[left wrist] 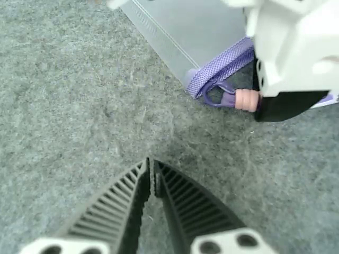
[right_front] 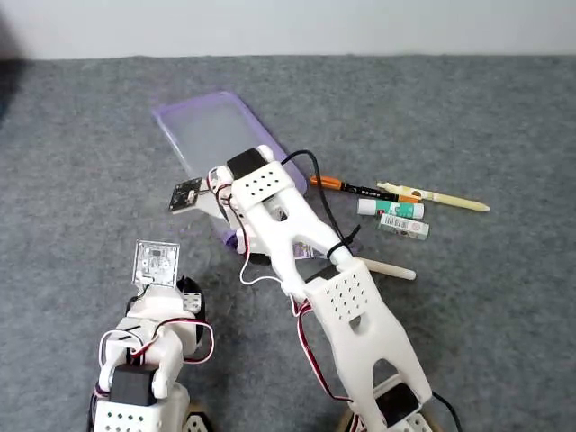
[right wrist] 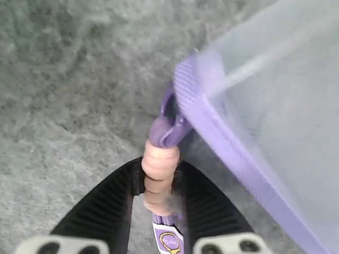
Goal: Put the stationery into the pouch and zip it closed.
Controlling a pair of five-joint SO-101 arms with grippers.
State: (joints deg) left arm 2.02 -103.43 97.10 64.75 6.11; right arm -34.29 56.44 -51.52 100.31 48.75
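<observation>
The translucent purple pouch (right_front: 211,130) lies flat on the grey mat, its near corner (left wrist: 212,79) edged in purple webbing. My right gripper (right wrist: 160,167) is shut on the pink zipper pull (right wrist: 158,174), which hangs from a purple loop at that corner. The same pull (left wrist: 246,99) shows in the left wrist view, under the right arm's white body. My left gripper (left wrist: 150,170) is shut on nothing and hovers over bare mat short of the pouch corner. Pens and sticks lie to the right of the pouch: an orange-black pen (right_front: 346,186), a cream pen (right_front: 436,195), two white-green sticks (right_front: 391,208).
A cream stick (right_front: 389,269) lies beside the right arm's forearm (right_front: 355,306). The left arm (right_front: 148,346) is folded back at the near left. The grey mat (right_front: 81,180) is open to the left of the pouch and at the far right.
</observation>
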